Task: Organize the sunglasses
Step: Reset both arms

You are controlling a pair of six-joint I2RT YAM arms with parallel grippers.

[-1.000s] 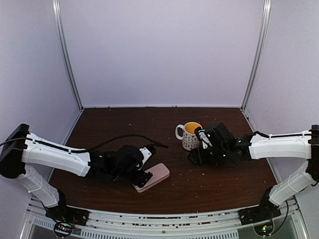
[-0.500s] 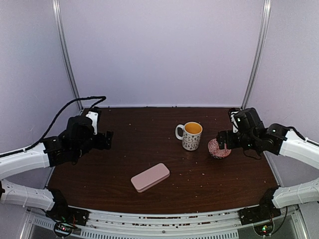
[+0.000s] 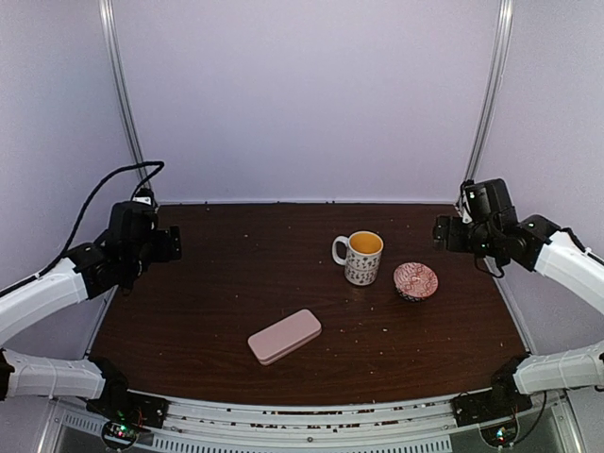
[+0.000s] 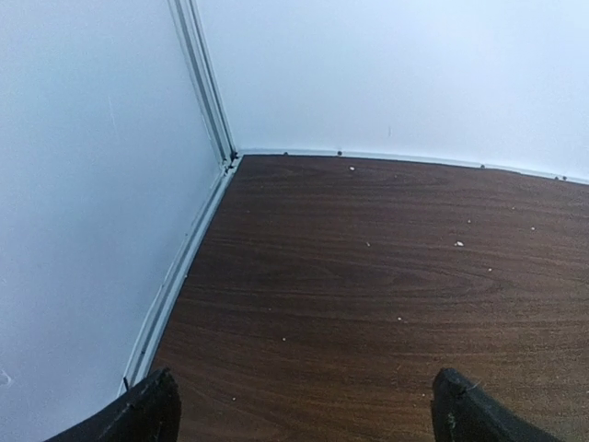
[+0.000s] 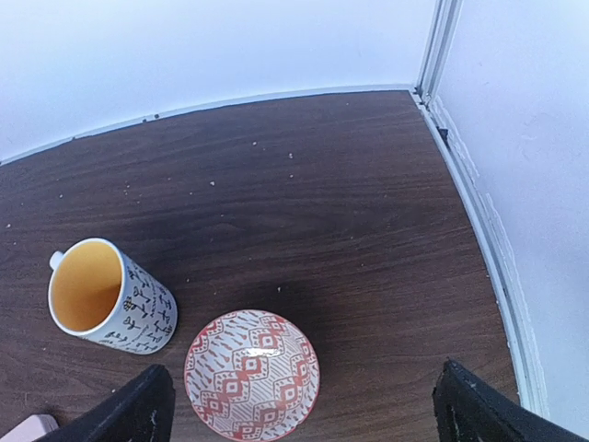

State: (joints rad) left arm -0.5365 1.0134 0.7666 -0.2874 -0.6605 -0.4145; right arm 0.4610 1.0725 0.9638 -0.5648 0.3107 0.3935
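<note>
The sunglasses are not in view in any frame. A pink oblong case point(image 3: 284, 336) lies shut on the brown table, front centre; its corner shows in the right wrist view point(image 5: 23, 428). My left gripper point(image 3: 170, 243) is raised at the far left, open and empty; its view point(image 4: 304, 414) shows only bare table and the back left corner. My right gripper point(image 3: 442, 233) is raised at the far right, open and empty point(image 5: 304, 410), above and behind the bowl.
A white patterned mug point(image 3: 361, 257) with a yellow inside stands right of centre, also in the right wrist view point(image 5: 106, 295). A red-patterned bowl point(image 3: 415, 280) sits right of it point(image 5: 252, 373). White walls enclose three sides. Small crumbs dot the table point(image 3: 226, 283).
My left gripper has left the pink case and swung up to the far left. My right gripper has risen from beside the mug and drawn back to the far right.
</note>
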